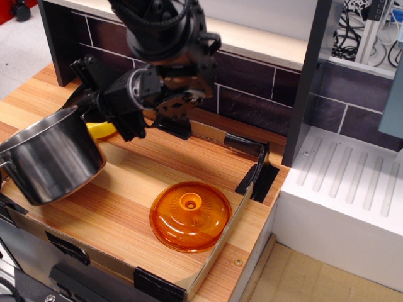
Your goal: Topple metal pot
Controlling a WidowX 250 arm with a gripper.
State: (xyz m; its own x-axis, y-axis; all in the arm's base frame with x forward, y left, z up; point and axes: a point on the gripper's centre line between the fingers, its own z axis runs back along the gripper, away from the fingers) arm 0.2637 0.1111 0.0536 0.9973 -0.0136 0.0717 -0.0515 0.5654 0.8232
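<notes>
The metal pot (53, 163) is at the left edge of the wooden board, shiny steel. It is tilted, with its right rim raised and its opening turned up and to the left. A thin wire handle shows at its left side. My gripper (82, 108) reaches down from the black arm and meets the raised right rim. It seems shut on the rim, though the fingertips are partly hidden behind the pot. The orange translucent domed lid (190, 215) lies flat near the board's front right.
A yellow object (102, 130) lies behind the pot, under the gripper. A low cardboard wall (242, 189) with black tape runs along the board's right and front edges. A dark tiled backsplash (252, 94) stands behind. A white ribbed drainer (352, 182) sits to the right.
</notes>
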